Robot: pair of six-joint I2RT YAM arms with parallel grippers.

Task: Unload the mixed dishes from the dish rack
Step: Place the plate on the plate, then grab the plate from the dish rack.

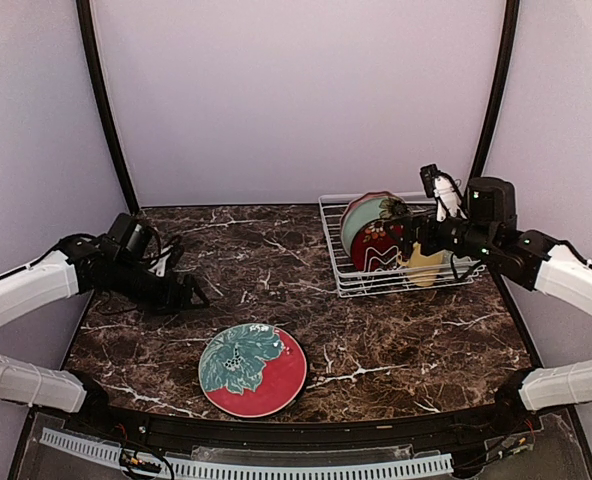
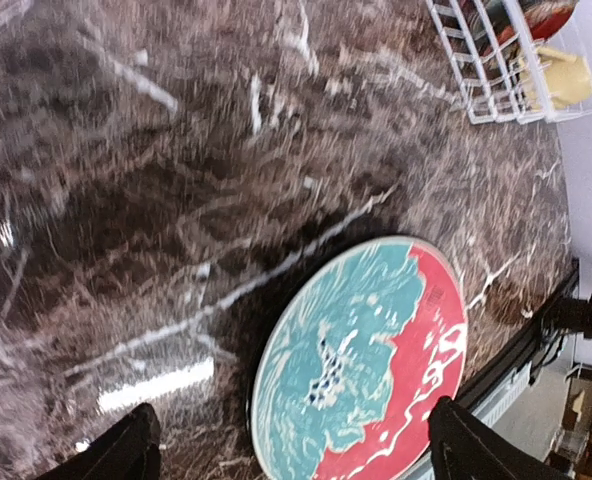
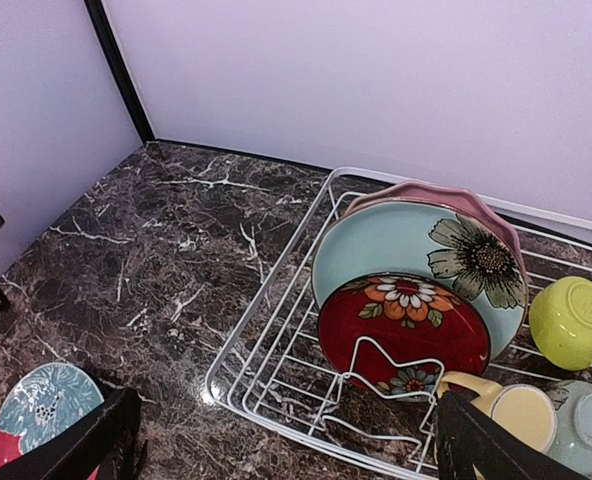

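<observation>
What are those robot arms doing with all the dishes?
Two robot arms are emptying a dish rack. One red and teal plate already lies flat on the table. The left gripper is open and empty near it. The right gripper hangs open over the rack, which holds three plates, a mug, a bowl and a cup.

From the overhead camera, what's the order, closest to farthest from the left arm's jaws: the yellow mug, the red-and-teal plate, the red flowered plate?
1. Red-and-teal plate: flat on the table, near edge, just right of the jaws.
2. Red flowered plate: upright in the rack, far right.
3. Yellow mug: further right in the rack.
</observation>
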